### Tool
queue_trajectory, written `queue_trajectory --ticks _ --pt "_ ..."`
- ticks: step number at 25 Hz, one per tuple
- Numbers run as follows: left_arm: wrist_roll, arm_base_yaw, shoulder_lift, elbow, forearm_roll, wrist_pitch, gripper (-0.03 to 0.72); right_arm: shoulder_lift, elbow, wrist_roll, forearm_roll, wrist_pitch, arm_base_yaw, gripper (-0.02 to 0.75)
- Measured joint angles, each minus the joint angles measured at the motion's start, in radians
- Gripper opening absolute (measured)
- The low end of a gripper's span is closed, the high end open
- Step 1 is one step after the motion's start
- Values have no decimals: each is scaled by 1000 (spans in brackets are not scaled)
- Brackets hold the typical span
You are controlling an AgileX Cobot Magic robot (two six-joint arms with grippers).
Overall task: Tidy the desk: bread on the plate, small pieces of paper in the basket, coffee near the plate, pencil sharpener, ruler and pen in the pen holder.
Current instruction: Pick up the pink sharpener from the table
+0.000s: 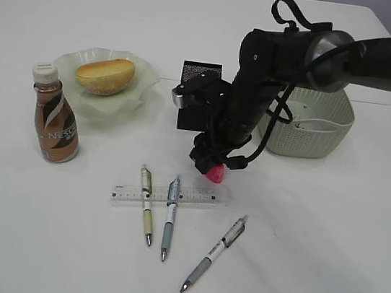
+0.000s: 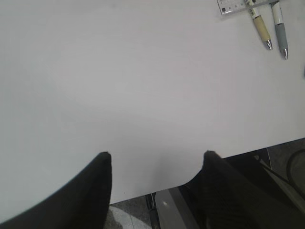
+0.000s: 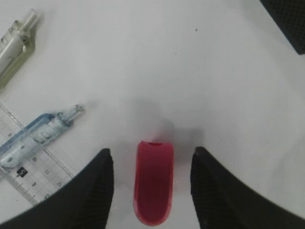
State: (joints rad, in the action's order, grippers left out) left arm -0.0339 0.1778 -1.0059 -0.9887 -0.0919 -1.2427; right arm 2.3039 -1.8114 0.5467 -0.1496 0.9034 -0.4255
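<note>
A red pencil sharpener lies on the white desk between the open fingers of my right gripper, not touching them; it shows as a pink-red spot under the arm in the exterior view. A clear ruler lies just left of it, crossed by two pens; a third pen lies apart. The black pen holder stands behind the arm. Bread sits on the green plate, the coffee bottle beside it. My left gripper is open over bare desk near its front edge.
A pale woven basket stands right of the pen holder, with something white inside. The ruler end and two pen tips show at the top right of the left wrist view. The desk's front edge lies below the left fingers.
</note>
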Motion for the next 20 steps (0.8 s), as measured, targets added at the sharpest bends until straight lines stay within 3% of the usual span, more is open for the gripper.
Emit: queue_trajectory --ticks 20 --pt "0 0 0 0 39 0 433 38 0 2 12 -8 0 419"
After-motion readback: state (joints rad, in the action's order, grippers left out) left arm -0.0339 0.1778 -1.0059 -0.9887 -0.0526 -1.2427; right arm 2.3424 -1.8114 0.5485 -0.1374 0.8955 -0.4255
